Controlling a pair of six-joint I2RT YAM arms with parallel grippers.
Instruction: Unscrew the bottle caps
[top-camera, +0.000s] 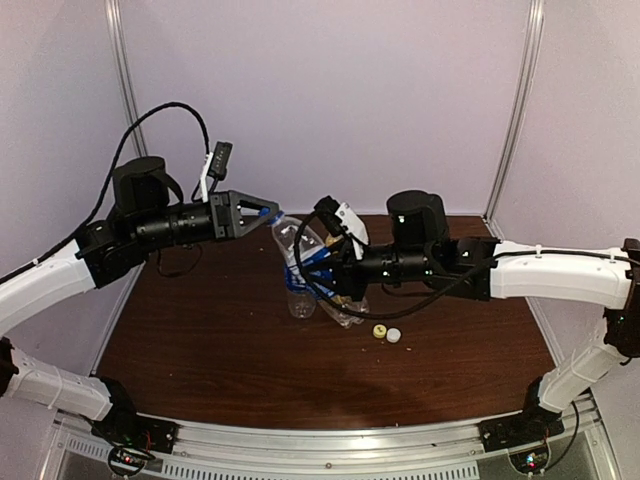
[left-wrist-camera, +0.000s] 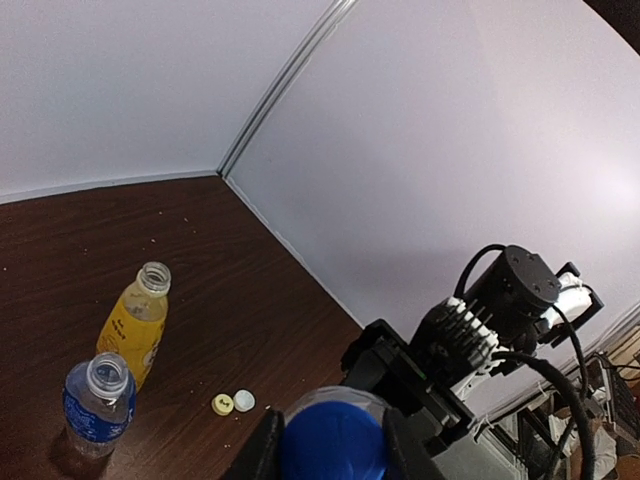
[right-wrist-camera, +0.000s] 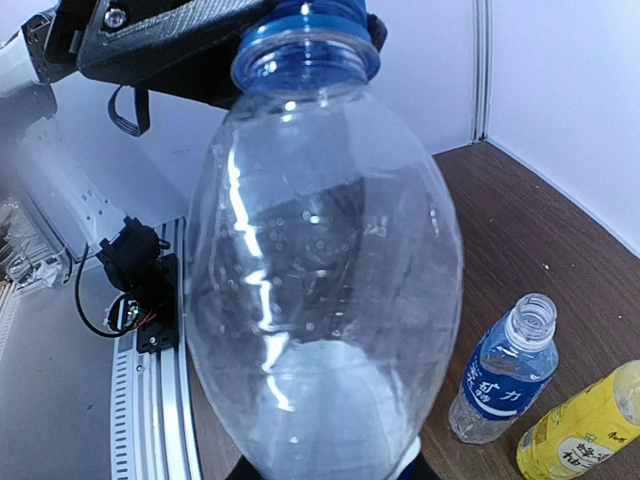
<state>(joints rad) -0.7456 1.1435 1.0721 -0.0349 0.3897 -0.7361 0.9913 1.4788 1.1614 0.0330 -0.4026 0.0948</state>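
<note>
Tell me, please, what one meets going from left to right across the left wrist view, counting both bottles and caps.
In order: short clear bottle with blue label → yellow-orange bottle → yellow cap → white cap → blue cap at the bottom edge.

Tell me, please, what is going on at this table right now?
The right gripper holds the taller clear bottle up above the table, and the left gripper is clamped on its blue cap at the neck. The yellow-orange bottle and the short clear bottle are already open on the table, with the yellow cap and the white cap lying side by side nearby. Only the blue cap is left.
</note>
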